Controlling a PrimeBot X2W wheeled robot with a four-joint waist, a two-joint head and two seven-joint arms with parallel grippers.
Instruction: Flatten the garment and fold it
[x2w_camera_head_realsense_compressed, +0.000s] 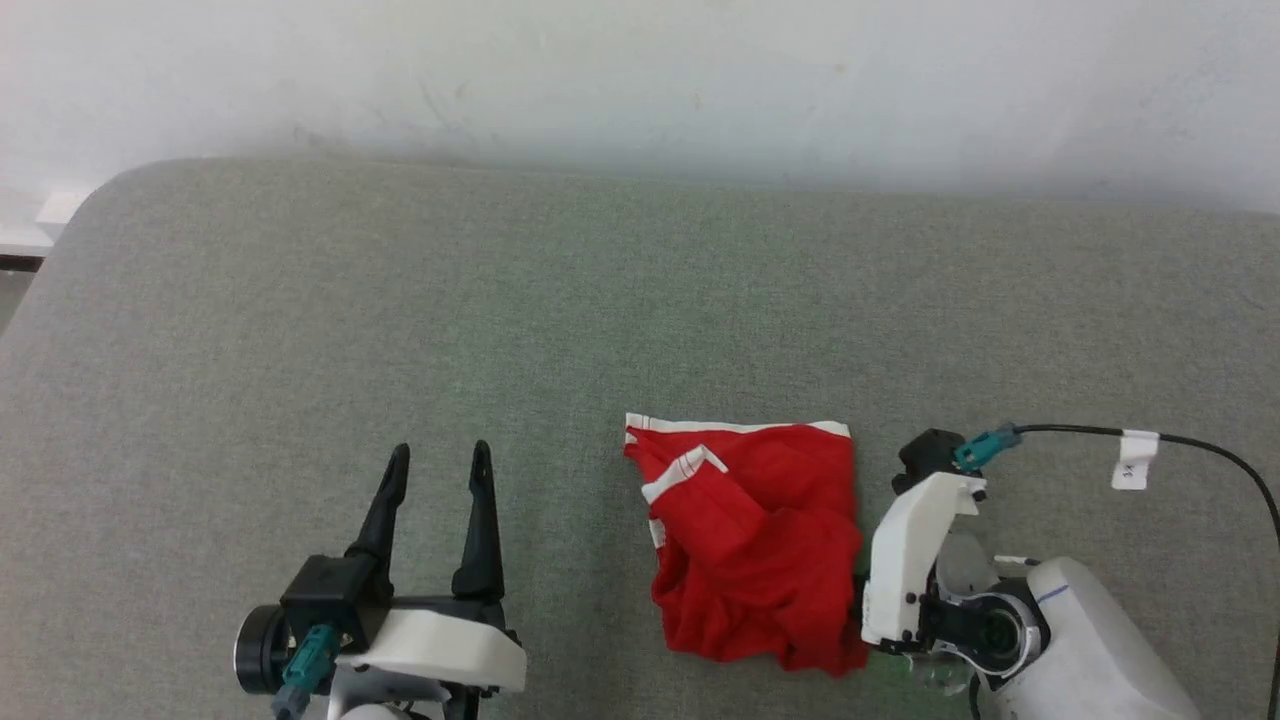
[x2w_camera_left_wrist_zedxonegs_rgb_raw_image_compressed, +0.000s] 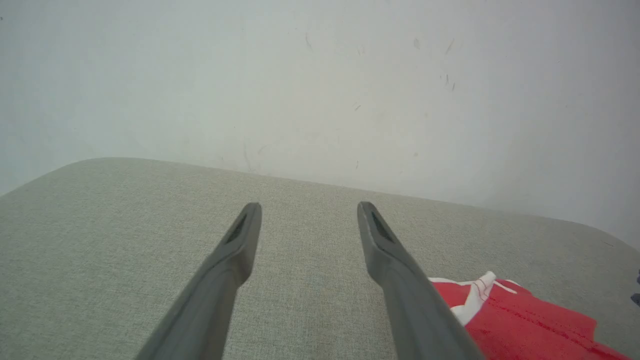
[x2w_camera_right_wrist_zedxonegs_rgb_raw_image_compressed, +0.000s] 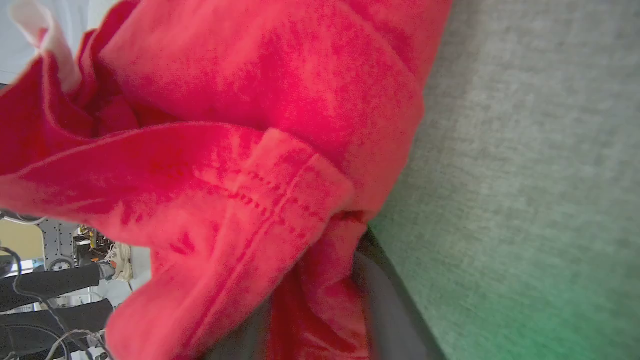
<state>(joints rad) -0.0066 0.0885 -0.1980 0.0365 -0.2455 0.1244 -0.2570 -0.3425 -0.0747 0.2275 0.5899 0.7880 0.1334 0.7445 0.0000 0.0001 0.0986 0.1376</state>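
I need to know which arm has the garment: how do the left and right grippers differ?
The left gripper is open and empty; the right gripper is closing on the garment. The left sits over bare grey surface, apart from the garment; the right sits at its right edge. Both have dark fingers.

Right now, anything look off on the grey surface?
Only the red shorts: bunched and creased rather than flat, a white-striped edge flipped over at the upper left. The right gripper is closing on a fold at their right edge between its fingers. No damage seen.

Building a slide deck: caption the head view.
Right end effector closes on crumpled red shorts on grey surface; left end effector open.
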